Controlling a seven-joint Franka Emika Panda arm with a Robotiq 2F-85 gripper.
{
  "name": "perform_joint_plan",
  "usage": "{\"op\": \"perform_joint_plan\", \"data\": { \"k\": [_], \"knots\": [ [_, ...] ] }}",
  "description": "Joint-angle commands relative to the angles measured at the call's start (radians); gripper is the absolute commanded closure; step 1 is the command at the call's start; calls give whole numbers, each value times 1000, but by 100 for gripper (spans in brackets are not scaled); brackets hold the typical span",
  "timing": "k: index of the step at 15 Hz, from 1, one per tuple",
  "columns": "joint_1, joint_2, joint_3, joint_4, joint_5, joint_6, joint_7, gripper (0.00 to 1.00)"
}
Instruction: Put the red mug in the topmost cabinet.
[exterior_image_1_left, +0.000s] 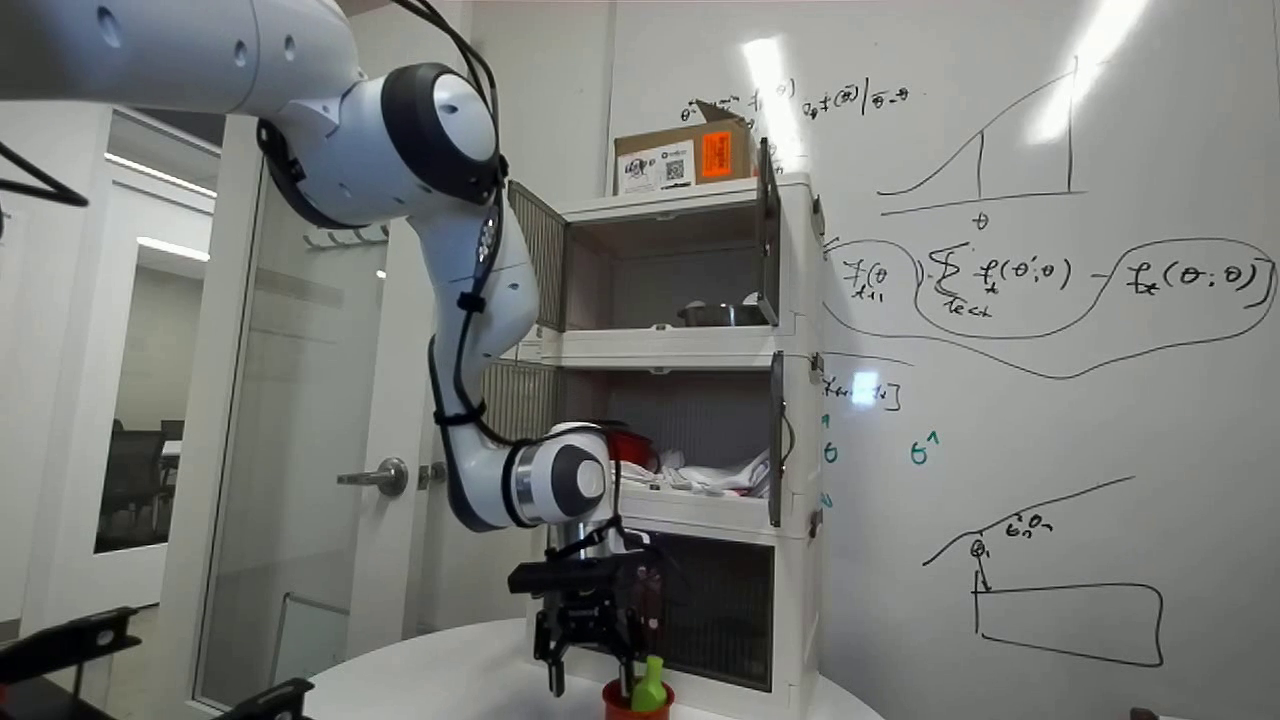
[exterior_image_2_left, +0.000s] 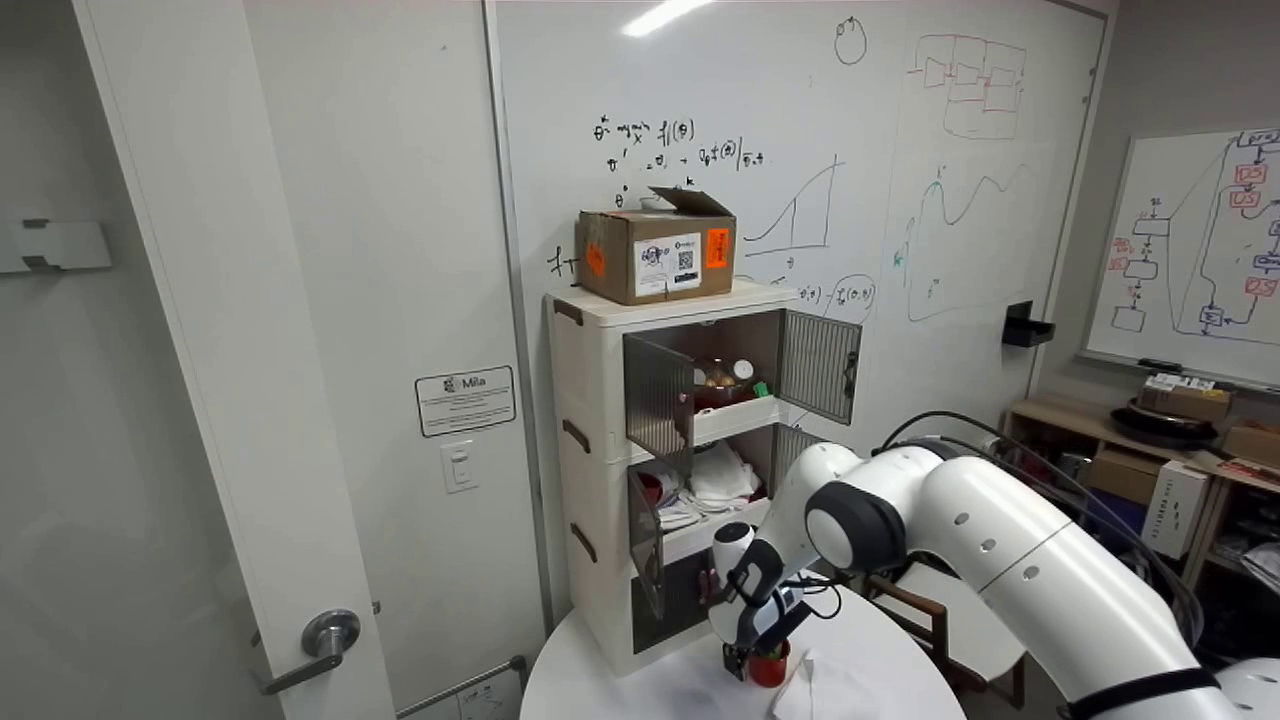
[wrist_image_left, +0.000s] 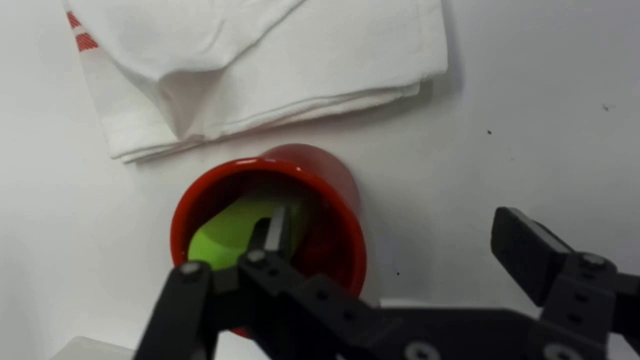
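The red mug (wrist_image_left: 330, 245) is set upright on the desk (exterior_image_2_left: 895, 670); its base is cut off by the lower edge in an exterior view, and in the wrist view part of its rim is covered by the fingers (wrist_image_left: 276, 232). A yellow-green object (wrist_image_left: 220, 237) is contained in it, the lower end hidden. The fingers are spread wide, with the mug's wall between them: one is dipped into the mouth, the other is held outside, apart from the wall. Whether the yellow-green object is touched cannot be told.

The arm (exterior_image_1_left: 515, 300) is stretched in from the upper left in an exterior view and bent downward, the wrist pointed at the desk. The lowest compartment (exterior_image_1_left: 715, 610) is partly blocked by it.

A folded white cloth (wrist_image_left: 320, 70) is laid just beside the mug, cut off at the top of the wrist view. In the middle compartment (exterior_image_1_left: 690, 405), white cloths (exterior_image_2_left: 722, 475) are piled near a red item (exterior_image_1_left: 628, 447), half hidden behind the arm. The topmost cabinet (exterior_image_1_left: 650, 255) is seen with its doors swung out; a pan (exterior_image_1_left: 722, 315) inside is partly screened by a door (exterior_image_1_left: 768, 235).
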Motion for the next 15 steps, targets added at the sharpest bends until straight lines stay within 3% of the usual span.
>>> {"op": "perform_joint_plan", "data": {
  "k": [1, 11, 12, 15],
  "knots": [
    [10, 78, -20, 105, -12, 0, 51, 16],
    [14, 165, -19, 186, -4, -7, 88, 94],
    [13, 165, -17, 185, -3, -13, 88, 100],
    [36, 128, -29, 144, -27, -71, 65, 100]
  ]
}}
